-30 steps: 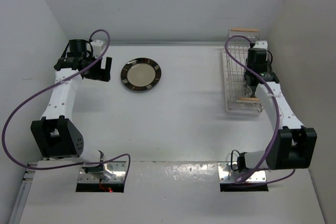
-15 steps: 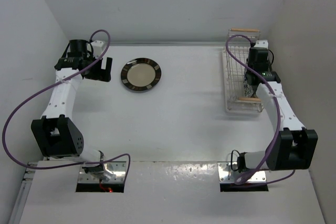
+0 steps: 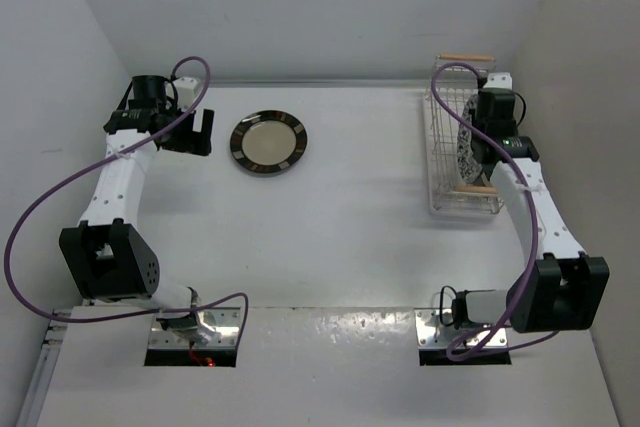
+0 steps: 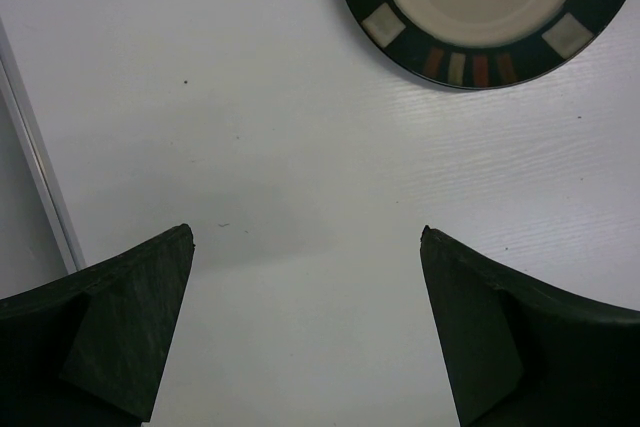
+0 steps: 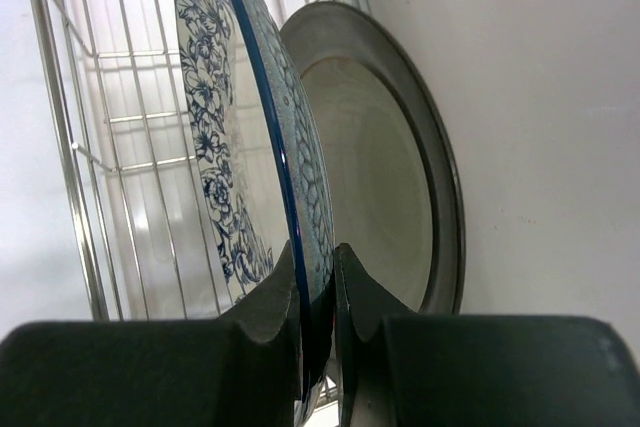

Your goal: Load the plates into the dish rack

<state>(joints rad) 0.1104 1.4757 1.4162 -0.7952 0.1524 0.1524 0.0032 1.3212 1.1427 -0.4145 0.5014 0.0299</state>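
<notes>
Over the last second the right arm has shifted along the dish rack [image 3: 440,162], which stands at the far right corner of the bench [image 3: 350,237]. The blue floral plate [image 5: 235,127] now shows on edge inside the wires in the top view, where the wrist covered it before. The right claw [image 5: 318,259] is pinching this plate's rim, one finger on each face. The plate stands nearly upright, just beside the grey-rimmed plate [image 5: 385,177], which leans on the rack's right-hand side. Judgement: the second plate is seated or nearly so, and release is the outstanding action. The left claw [image 4: 305,239] has not moved; it hangs spread and empty near the far left corner. The dark-rimmed plate [image 4: 480,17] lies flat on the bench just to the right of its fingertips, not yet loaded.
</notes>
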